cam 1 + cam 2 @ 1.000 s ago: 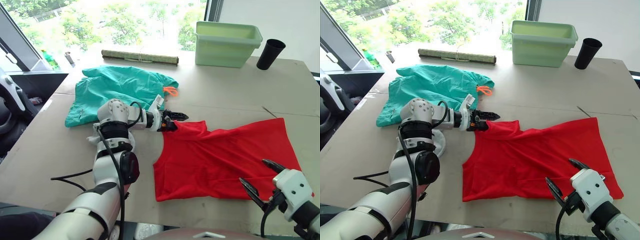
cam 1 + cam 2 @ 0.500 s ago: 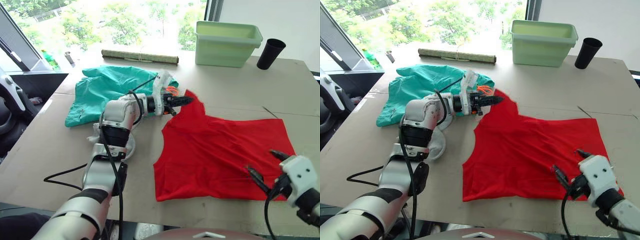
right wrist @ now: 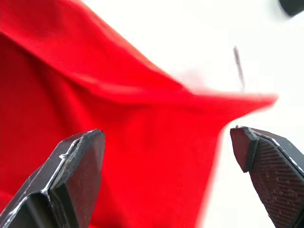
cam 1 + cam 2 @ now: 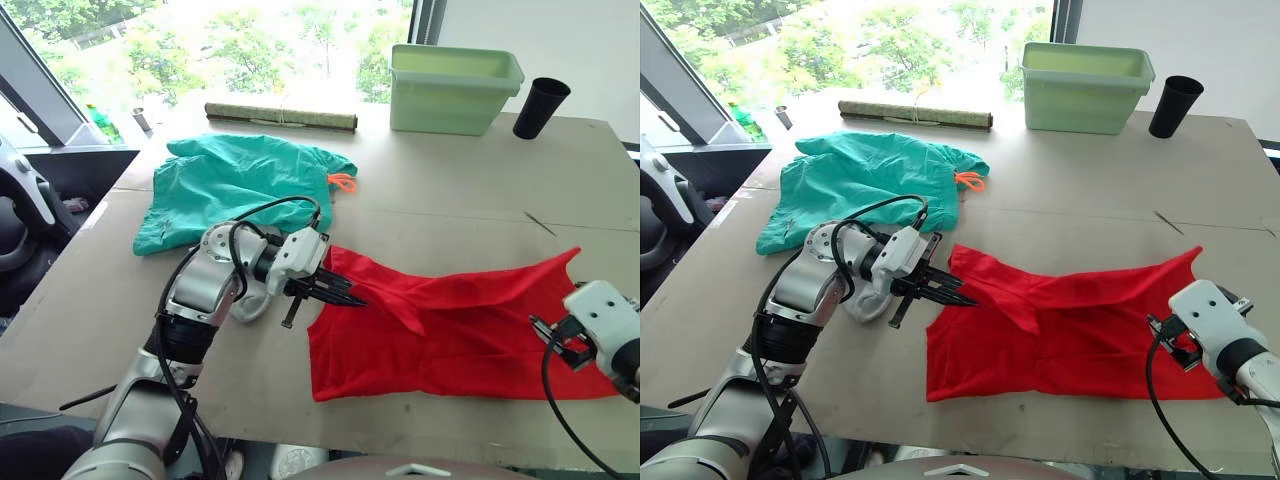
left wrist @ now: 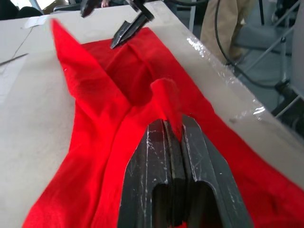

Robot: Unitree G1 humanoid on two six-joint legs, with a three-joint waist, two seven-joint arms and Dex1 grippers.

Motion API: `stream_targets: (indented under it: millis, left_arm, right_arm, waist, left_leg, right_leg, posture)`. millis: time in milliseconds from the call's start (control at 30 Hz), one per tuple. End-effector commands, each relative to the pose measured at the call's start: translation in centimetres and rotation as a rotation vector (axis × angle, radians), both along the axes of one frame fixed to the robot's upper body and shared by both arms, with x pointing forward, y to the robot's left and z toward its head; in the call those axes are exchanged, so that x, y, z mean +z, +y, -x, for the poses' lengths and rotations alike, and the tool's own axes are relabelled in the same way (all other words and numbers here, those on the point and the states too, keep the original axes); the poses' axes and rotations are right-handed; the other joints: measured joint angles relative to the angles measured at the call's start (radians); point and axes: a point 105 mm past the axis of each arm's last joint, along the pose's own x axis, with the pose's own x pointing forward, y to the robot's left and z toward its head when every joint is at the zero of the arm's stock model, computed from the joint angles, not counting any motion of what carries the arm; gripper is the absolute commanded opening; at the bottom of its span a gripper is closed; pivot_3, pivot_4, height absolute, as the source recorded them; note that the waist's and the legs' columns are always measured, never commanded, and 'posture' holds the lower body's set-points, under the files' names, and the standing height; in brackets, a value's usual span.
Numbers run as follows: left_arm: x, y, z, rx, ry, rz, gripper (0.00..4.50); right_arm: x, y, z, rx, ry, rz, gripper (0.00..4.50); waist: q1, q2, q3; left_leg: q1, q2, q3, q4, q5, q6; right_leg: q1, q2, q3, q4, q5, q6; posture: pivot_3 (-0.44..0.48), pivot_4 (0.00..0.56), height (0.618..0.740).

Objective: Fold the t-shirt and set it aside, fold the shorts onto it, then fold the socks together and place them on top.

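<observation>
One garment in play: the red t-shirt lies near the front edge of the cardboard-covered table, its far edge doubled toward the robot. Left gripper is clamped on a pinch of red fabric; right gripper is spread wide by the shirt's right end, holding nothing. First fold, I'd say. Next: lay that pinch down flat and let go. Teal shorts wait beyond.

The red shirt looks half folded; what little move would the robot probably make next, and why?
Probably open the left gripper and let go: it is shut on the t-shirt, whose far edge already lies folded toward the near edge. The right gripper hangs open above it.
</observation>
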Motion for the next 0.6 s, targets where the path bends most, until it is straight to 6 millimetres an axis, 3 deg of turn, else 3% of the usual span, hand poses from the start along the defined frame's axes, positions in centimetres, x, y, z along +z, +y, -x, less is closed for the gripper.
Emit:
stream_targets:
  millis: [33,167,300,400,600]
  left_arm:
    - [0.1,0.5,-0.2,0.017,-0.024,0.011,0.04]
    - [0.2,0.5,-0.5,0.053,-0.016,0.033,0.04]
    - [0.1,0.7,-1.2,0.098,-0.04,0.047,0.04]
    - [-0.1,1.1,-1.6,0.119,-0.066,0.05,0.04]
    - [-2.6,2.3,-0.4,0.048,-0.175,-0.033,0.04]
  right_arm:
    - [1.0,-1.1,-1.2,-0.002,-0.046,0.14,4.5]
    - [0.4,-2.4,-2.2,0.002,-0.032,0.259,4.5]
    - [-0.3,-2.4,-2.1,0.029,0.005,0.276,4.5]
    - [0.0,-2.0,-1.6,0.019,0.019,0.191,4.5]
    - [2.2,-0.1,-2.3,-0.039,-0.041,-0.134,4.5]
  waist:
    - [0.0,0.0,0.0]
    - [0.0,0.0,0.0]
    - [0.0,0.0,0.0]
    - [0.0,0.0,0.0]
    - [-0.004,0.0,0.0]
  left_leg:
    - [0.0,0.0,0.0,0.0,0.0,0.0]
    - [0.0,0.0,0.0,-0.001,0.003,-0.004]
    - [0.0,0.0,0.0,-0.001,0.003,-0.005]
    - [0.0,0.001,0.0,-0.001,0.003,-0.005]
    - [0.001,0.002,0.0,-0.001,0.002,-0.004]
  right_leg:
    - [0.0,0.0,0.0,0.0,0.0,0.0]
    - [0.0,0.002,0.0,0.0,0.002,0.004]
    - [0.0,0.002,0.0,0.0,0.001,0.005]
    - [0.0,0.002,0.0,0.0,0.001,0.005]
    - [0.0,0.002,0.0,0.0,0.002,0.004]
  posture:
    - [0.0,0.15,0.74]
    - [0.0,0.15,0.74]
    - [0.0,0.15,0.74]
    - [0.0,0.15,0.74]
    - [0.0,0.15,0.74]
